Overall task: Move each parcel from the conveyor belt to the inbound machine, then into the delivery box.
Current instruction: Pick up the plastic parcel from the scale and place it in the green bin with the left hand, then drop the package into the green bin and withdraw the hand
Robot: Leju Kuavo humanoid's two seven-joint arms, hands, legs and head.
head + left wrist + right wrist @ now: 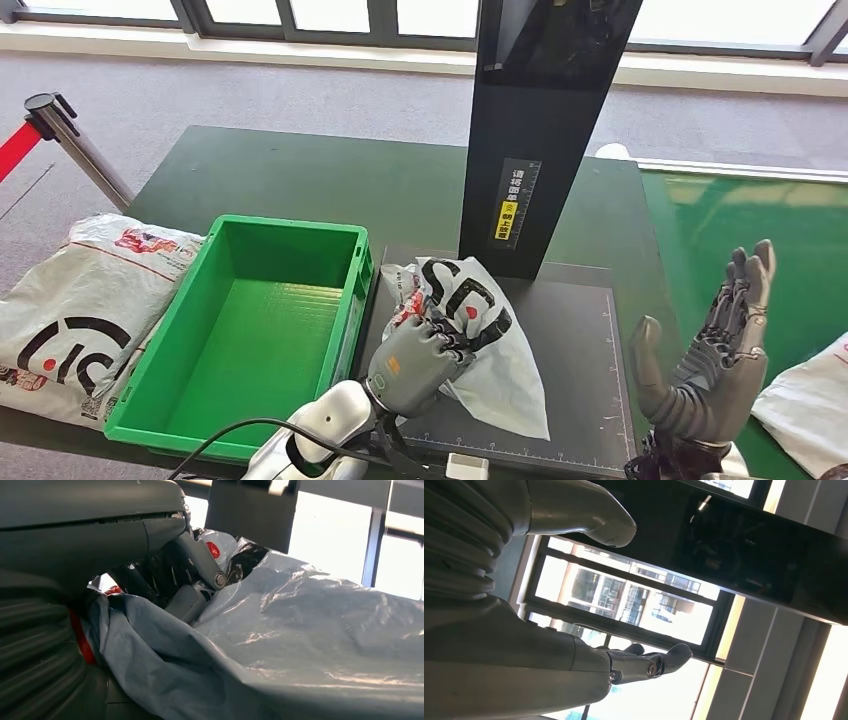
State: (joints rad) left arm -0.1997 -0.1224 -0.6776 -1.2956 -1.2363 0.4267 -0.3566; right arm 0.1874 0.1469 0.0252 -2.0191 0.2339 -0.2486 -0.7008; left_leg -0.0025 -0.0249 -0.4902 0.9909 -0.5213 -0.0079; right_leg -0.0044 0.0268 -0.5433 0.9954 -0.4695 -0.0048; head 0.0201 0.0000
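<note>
The green crate stands on the dark green tabletop, open side up, and only its bare green floor shows inside. Just to its right lies the black scanner mat, with the black upright column of the inbound machine rising from its far edge. A white plastic parcel with black and red print lies crumpled on the mat, its near-left end close beside the crate's right wall.

The left hand reaches in from below and rests on top of the parcel, fingers curled down into the crumpled plastic and gripping it. In the left wrist view the fingers press into the folds of the bag, which bunches up around them.

The right hand is held up in the air past the right edge of the mat, palm facing left, fingers straight and spread upward, holding nothing. The right wrist view shows its thumb and fingers apart against the windows.

A second printed bag lies left of the crate, and another white bag sits on the green conveyor belt at the right
</note>
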